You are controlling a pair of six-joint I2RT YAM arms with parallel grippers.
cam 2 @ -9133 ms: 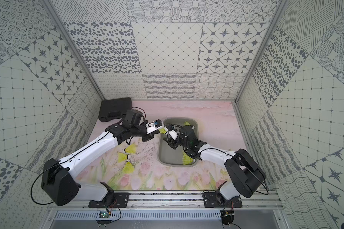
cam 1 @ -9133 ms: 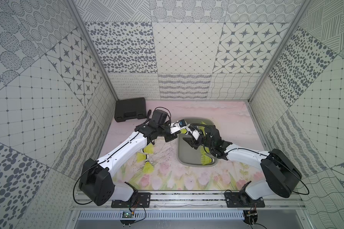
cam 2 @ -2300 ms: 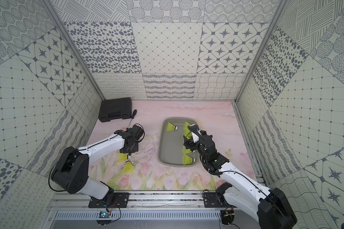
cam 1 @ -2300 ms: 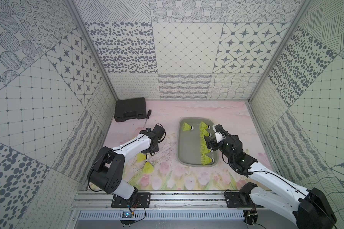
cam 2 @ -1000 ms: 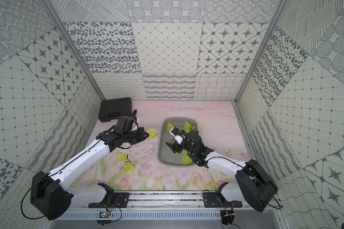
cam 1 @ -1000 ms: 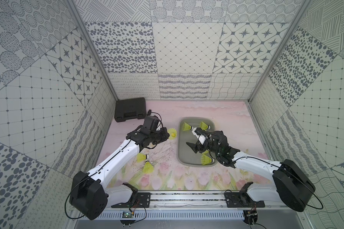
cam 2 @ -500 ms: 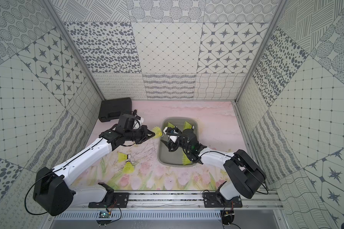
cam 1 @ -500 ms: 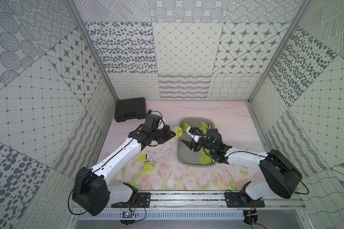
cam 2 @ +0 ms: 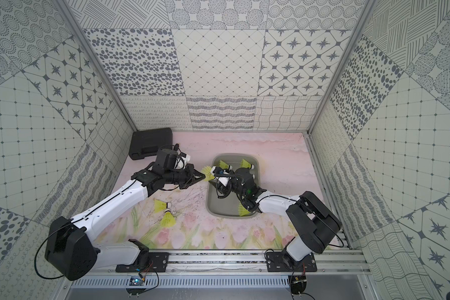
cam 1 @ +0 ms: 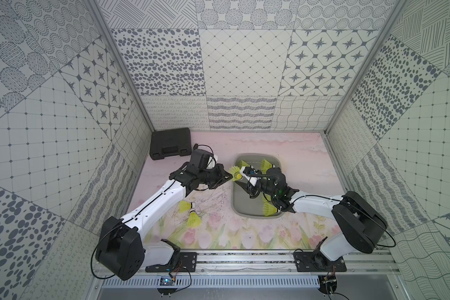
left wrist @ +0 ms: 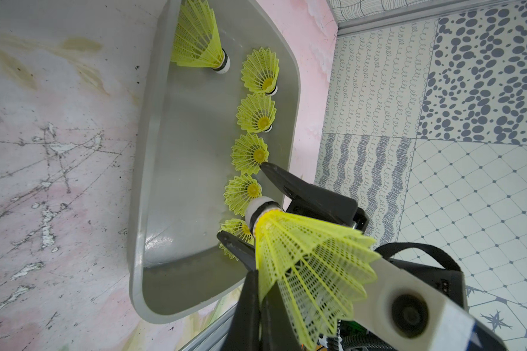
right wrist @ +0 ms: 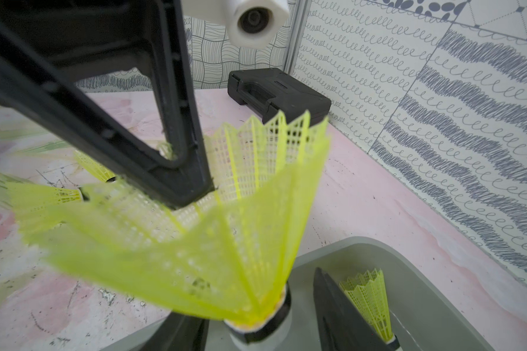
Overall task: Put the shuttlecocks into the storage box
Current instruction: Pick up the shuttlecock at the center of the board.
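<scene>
My left gripper point(cam 1: 230, 177) point(left wrist: 257, 275) is shut on the skirt rim of a neon-yellow shuttlecock point(cam 1: 235, 173) point(left wrist: 305, 258), holding it above the left rim of the grey storage box point(cam 1: 233, 202) point(left wrist: 137, 212). The white tip points at my right gripper point(cam 1: 242, 178) point(right wrist: 257, 316). That gripper straddles the tip, open, with a gap beside the cork. Several shuttlecocks point(left wrist: 250, 153) lie along the box's far wall. Two more shuttlecocks point(cam 1: 185, 206) point(cam 1: 194, 219) lie on the mat left of the box.
A black hard case point(cam 1: 170, 146) point(right wrist: 280, 94) sits in the back left corner against the wall. The patterned walls close in the floral mat on three sides, and the arm rail point(cam 1: 244, 259) runs along the front.
My left arm has carried the shuttlecock rightward to the box's edge. My right gripper has come up to meet it, and its jaws have narrowed around the white tip.
</scene>
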